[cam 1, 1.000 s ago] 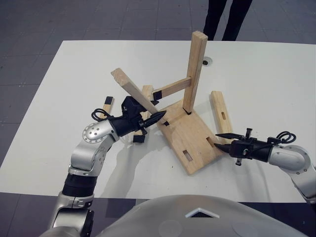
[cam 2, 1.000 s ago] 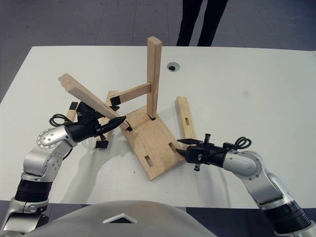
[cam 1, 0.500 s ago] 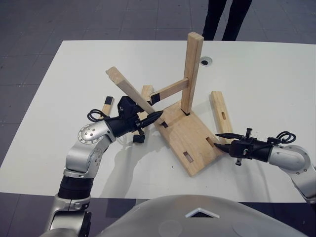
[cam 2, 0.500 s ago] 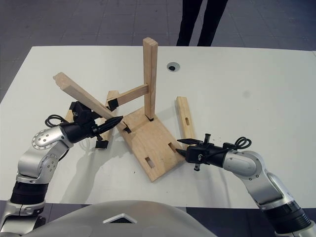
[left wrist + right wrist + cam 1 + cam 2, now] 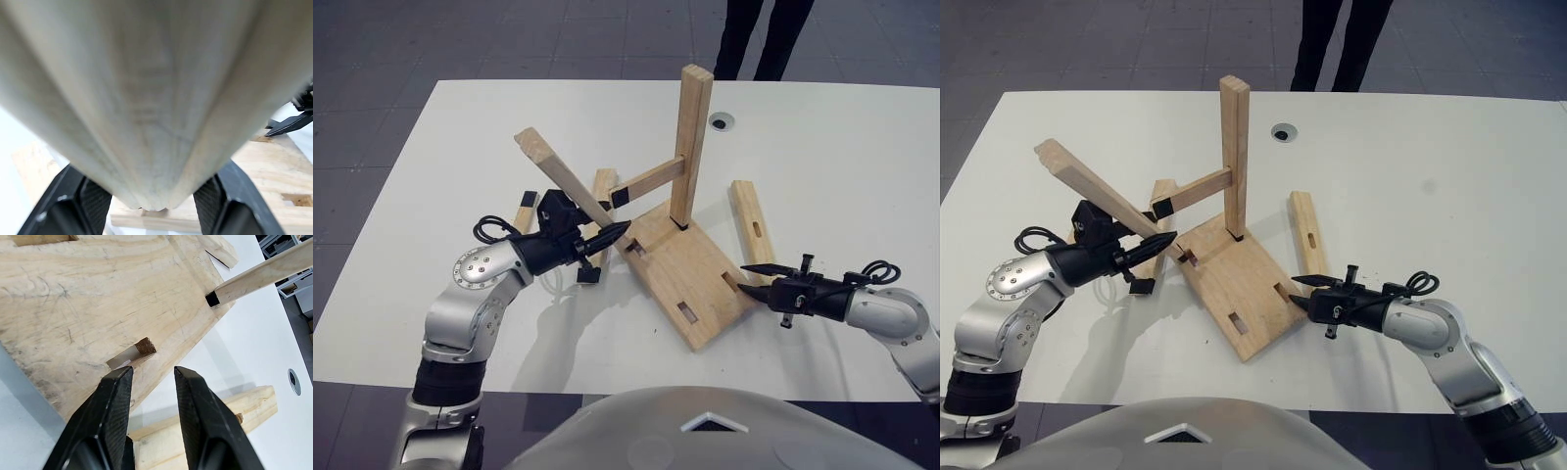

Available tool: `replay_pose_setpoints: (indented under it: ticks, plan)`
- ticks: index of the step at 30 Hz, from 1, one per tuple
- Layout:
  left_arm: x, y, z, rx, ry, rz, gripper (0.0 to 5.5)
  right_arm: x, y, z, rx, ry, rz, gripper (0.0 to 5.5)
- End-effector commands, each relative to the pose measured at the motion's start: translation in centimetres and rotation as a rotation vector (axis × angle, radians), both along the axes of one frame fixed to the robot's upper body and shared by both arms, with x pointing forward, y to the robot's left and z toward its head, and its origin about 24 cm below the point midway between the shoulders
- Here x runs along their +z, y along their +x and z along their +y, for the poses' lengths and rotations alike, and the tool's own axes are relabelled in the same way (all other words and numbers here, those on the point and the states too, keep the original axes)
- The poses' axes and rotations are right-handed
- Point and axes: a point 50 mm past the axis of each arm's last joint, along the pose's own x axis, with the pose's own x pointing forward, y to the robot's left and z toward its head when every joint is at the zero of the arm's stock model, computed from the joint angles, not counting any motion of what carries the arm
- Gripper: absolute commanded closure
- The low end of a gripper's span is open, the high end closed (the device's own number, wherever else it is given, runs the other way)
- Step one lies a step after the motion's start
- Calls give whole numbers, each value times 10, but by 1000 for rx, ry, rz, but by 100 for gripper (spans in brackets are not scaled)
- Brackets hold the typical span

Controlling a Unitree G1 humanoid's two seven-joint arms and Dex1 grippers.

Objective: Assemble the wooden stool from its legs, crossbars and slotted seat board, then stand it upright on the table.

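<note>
Leg (image 5: 558, 177) held slanted between left jaws.

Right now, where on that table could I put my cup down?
The table's far right, beyond the loose leg, is bare, as is the far left corner past the tilted leg. The middle is crowded around the seat board.

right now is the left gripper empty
No, the left gripper is shut on the tilted leg, whose wood sits between its pads.
</note>
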Motion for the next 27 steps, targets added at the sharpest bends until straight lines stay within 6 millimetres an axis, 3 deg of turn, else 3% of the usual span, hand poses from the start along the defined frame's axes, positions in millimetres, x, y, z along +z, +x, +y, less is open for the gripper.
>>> replay_pose_setpoints:
  ticks: [1, 27]
  plan:
    - [3, -2, -5, 6, -19, 13, 345, -52, -38, -35, -97, -250, 336, 393]
    - [-5, -3, -16, 23, -14, 50, 345, -54, -35, -33, -99, -245, 328, 393]
